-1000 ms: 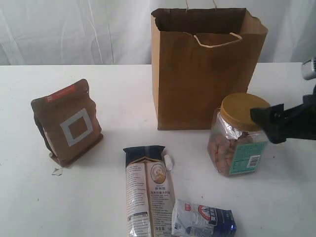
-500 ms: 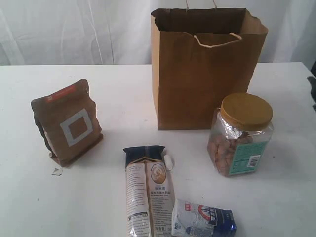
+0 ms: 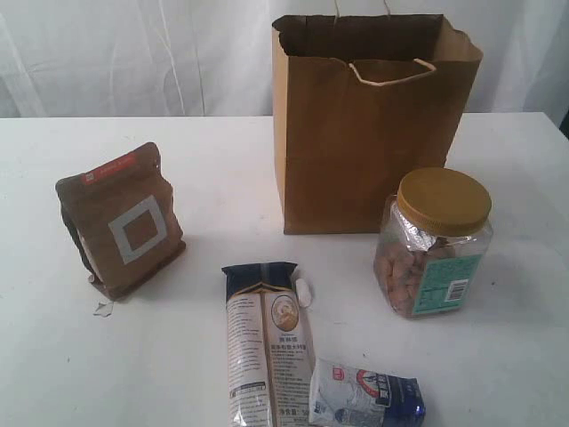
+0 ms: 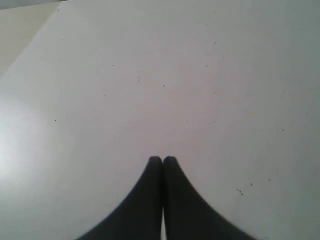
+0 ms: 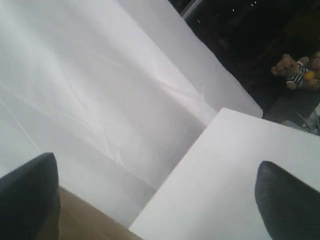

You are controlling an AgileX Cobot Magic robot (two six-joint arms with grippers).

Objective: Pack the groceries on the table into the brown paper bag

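The brown paper bag (image 3: 373,124) stands upright and open at the back of the table (image 3: 213,160). In front of it sit a yellow-lidded nut jar (image 3: 434,242), a long noodle packet (image 3: 267,342) lying flat, and a small blue-white carton (image 3: 366,396) at the front edge. A brown pouch with a white square (image 3: 122,221) stands at the left. Neither arm shows in the exterior view. My left gripper (image 4: 162,159) is shut, empty, above bare tabletop. My right gripper (image 5: 160,200) is open with nothing between its fingers; a brown edge of the bag (image 5: 85,215) shows by one finger.
A white curtain (image 3: 133,53) hangs behind the table. The right wrist view shows the table's far corner (image 5: 230,112), a dark room beyond it and a teddy bear (image 5: 292,72).
My right gripper was beside the nut jar's lid a second ago and has withdrawn to the right, out of the exterior view. The groceries have not moved.
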